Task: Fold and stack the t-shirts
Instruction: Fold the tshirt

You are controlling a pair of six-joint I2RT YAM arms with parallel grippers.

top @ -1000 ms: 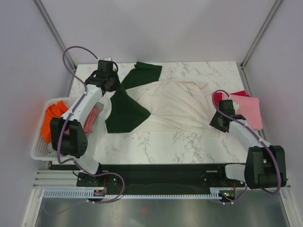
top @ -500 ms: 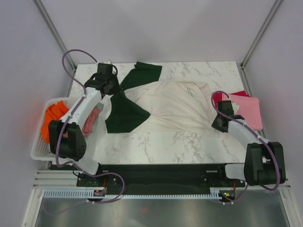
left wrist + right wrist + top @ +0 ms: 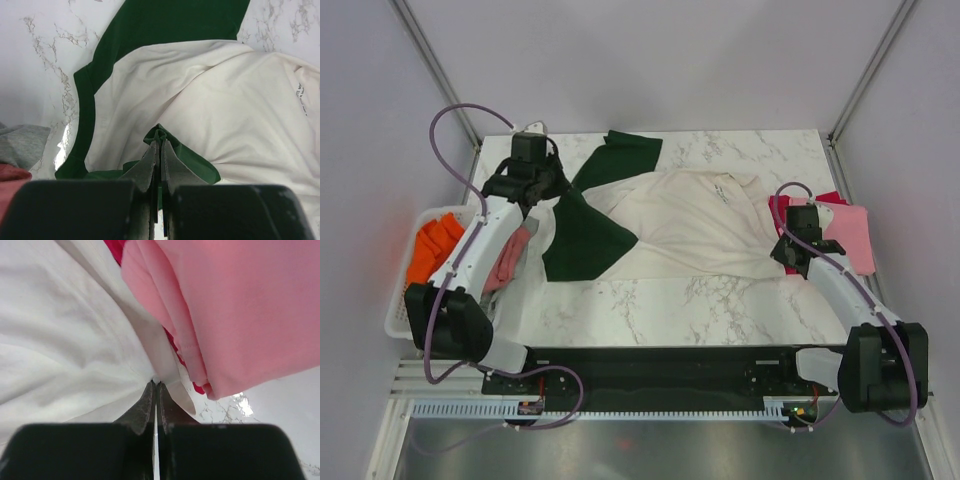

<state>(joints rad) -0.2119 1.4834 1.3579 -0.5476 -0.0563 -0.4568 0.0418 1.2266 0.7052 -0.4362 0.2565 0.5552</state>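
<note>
Spreading step: left pincer (image 3: pixel 159 145) clamps the green sleeve (image 3: pixel 195 162) of the cream shirt (image 3: pixel 225 110), right pincer (image 3: pixel 156 386) nips its edge beside the pink shirt (image 3: pixel 240 305); the cream shirt lies between both. Next they likely must lift and fold together

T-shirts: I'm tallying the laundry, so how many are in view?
6: cream one spread mid-table; pink folded on crimson at the right; orange, dusty-rose and grey at the basket on the left. More may be hidden underneath.

Crimson t-shirt (image 3: pixel 781 207) largely out of sight beneath the pink t-shirt (image 3: pixel 850 235)
</note>
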